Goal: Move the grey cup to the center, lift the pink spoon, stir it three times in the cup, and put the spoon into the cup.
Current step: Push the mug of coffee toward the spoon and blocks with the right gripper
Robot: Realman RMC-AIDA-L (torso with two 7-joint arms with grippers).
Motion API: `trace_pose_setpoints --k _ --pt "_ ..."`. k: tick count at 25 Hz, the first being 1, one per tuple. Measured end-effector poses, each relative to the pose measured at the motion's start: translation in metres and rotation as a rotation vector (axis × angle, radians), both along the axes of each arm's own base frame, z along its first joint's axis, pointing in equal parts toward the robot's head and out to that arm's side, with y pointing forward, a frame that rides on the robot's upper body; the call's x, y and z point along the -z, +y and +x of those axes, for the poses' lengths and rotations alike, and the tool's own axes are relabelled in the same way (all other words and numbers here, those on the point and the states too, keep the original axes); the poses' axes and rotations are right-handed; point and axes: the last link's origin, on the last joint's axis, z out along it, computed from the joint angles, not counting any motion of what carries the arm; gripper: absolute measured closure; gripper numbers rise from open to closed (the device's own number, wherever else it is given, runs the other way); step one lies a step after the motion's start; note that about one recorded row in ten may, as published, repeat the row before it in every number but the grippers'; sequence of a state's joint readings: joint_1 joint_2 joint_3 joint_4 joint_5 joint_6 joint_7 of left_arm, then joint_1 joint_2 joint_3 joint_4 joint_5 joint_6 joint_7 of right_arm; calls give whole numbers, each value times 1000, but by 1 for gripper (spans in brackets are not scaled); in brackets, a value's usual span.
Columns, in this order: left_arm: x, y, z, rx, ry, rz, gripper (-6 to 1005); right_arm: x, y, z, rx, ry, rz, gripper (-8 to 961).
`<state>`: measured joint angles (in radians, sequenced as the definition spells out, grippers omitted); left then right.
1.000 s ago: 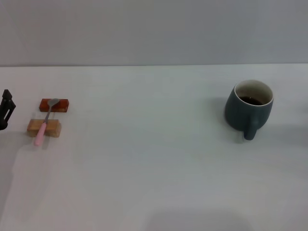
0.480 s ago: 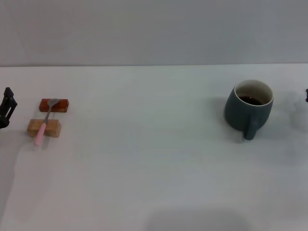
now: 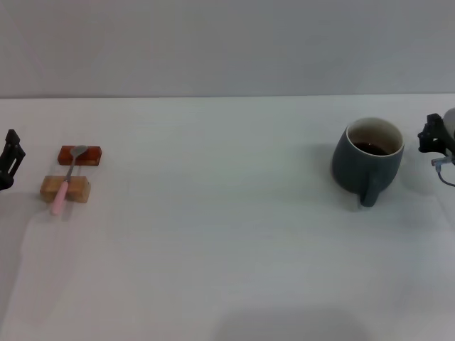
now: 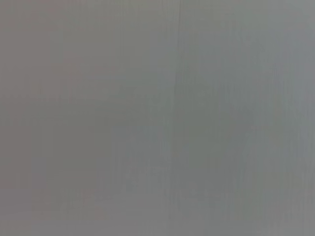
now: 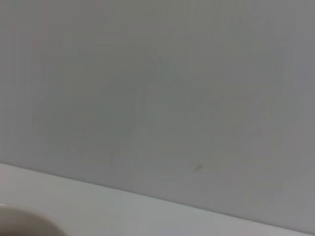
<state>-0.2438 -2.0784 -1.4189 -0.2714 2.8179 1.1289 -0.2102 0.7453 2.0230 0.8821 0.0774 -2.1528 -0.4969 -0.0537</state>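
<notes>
Right gripper [image 3: 432, 138] just beside the grey cup [image 3: 367, 162], apart; finger state unclear.

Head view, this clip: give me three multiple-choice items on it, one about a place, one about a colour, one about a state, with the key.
1. Where does the rounded dark blue-grey ceramic mug stand?
A. on the robot's right side of the white table
B. at the table's centre
C. beside the blocks on the left

2. What colour is the handle of the small slim spoon?
A. green
B. pale pink
C. black

3. How does the spoon lie?
A. standing in the mug
B. held in a gripper
C. across the small reddish-brown block and the small tan wooden block

Key: 1 A, the mug sits far right, near the right gripper at that edge. 2 B, the handle end over the tan block is pink. 3 C, its metal bowl rests on the reddish block and no gripper touches it; the left gripper is at the left edge.
</notes>
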Motion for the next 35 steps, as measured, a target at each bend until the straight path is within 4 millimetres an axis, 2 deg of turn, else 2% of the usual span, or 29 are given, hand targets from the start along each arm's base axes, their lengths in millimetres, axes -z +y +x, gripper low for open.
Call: trace_pose_setpoints --k 20,35 --pt "0 -2 -2 -5 0 -1 166 26 1 -23 -57 -2 -79 954" --pt "0 -3 -3 -9 0 -1 165 50 5 -55 -134 7 -150 953"
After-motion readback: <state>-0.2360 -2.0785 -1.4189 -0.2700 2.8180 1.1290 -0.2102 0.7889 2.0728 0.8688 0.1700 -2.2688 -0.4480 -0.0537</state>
